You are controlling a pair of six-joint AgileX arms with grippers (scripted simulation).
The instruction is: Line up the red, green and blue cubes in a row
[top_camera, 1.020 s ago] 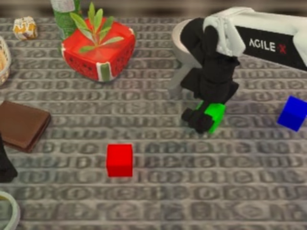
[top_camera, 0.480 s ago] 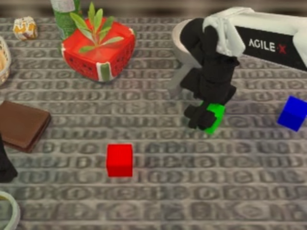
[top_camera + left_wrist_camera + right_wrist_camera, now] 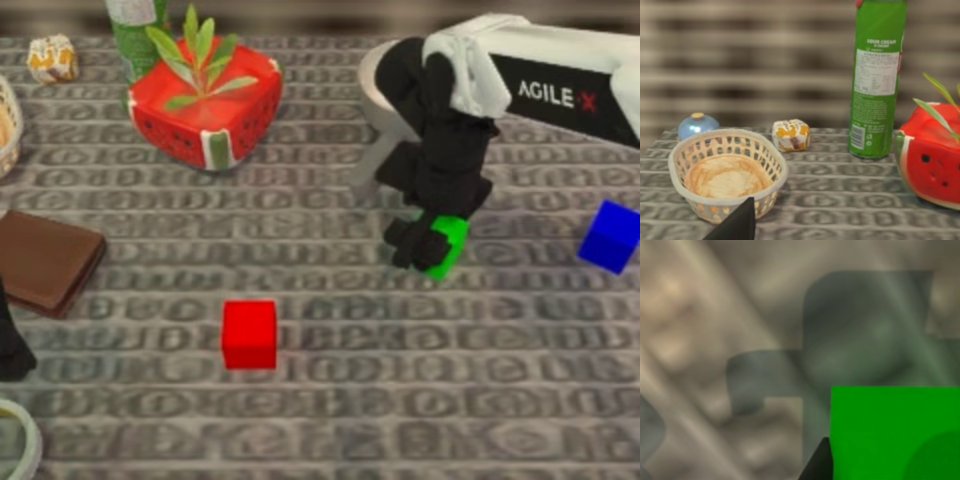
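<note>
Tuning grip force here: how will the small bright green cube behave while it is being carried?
The small bright green solid cube, held in the right end effector, probably stays stiff, since its edges look straight. Flat faces suggest it will not roll when set down. Its smooth, plain surface might slip under a loose grip.

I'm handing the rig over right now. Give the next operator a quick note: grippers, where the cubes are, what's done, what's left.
Right gripper: shut on the green cube, right of centre; it still looks to be on the table, not yet lifted.
Left arm: parked at the table's left edge.
Red cube: alone, left of centre, toward the near edge.
Blue cube: by the right edge.
Done: green cube grasped.
Left: set green beside red, then bring blue in to finish the row.
</note>
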